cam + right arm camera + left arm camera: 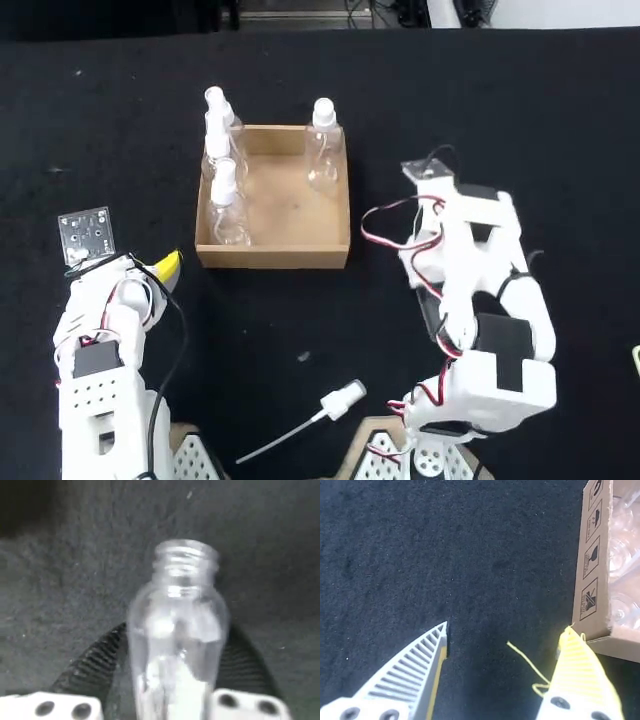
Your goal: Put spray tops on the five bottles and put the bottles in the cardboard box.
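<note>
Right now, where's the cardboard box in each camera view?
High view: cardboard box upper centre, capped bottles inside.
Left wrist view: its printed wall beside the open left gripper.
Right wrist view: the right gripper holds an uncapped bottle.
Shared landmark: the black cloth, in all three.

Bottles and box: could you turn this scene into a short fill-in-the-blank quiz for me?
1. The cardboard box holds ___ capped bottles.
2. The open bottle in the right gripper has no ___ on its neck.
3. One loose spray top lies on the table, ___ the box.
4. The left gripper is ___, with nothing between its fingers.

Missing words: four; spray top; outside; open.
</note>
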You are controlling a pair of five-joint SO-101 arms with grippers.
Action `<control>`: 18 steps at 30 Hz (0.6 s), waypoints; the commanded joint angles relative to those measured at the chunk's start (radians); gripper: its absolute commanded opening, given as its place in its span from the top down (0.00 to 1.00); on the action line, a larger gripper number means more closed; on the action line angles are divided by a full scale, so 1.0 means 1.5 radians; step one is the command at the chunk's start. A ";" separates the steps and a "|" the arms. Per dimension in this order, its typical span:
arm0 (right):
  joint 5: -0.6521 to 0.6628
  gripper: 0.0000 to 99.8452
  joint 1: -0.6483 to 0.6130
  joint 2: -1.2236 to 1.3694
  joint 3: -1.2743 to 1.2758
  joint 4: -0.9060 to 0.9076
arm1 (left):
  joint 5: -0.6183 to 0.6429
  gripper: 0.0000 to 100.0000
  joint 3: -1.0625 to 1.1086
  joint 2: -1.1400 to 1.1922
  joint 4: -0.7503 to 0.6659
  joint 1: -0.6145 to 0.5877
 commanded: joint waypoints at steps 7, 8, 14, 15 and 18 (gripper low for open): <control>-0.037 0.99 -0.038 -0.198 -0.021 0.061 | -0.004 0.68 -0.008 -0.011 -0.008 0.003; -0.038 0.99 -0.050 -0.237 -0.008 0.064 | -0.004 0.68 -0.011 -0.011 -0.008 -0.002; -0.189 0.99 -0.125 -0.476 0.124 -0.076 | -0.004 0.68 -0.110 -0.011 0.136 -0.035; -0.213 0.99 -0.128 -0.505 0.151 -0.106 | -0.007 0.68 -0.140 -0.011 0.174 -0.037; -0.238 0.99 -0.117 -0.571 0.221 -0.157 | -0.073 0.67 -0.220 -0.011 0.281 -0.040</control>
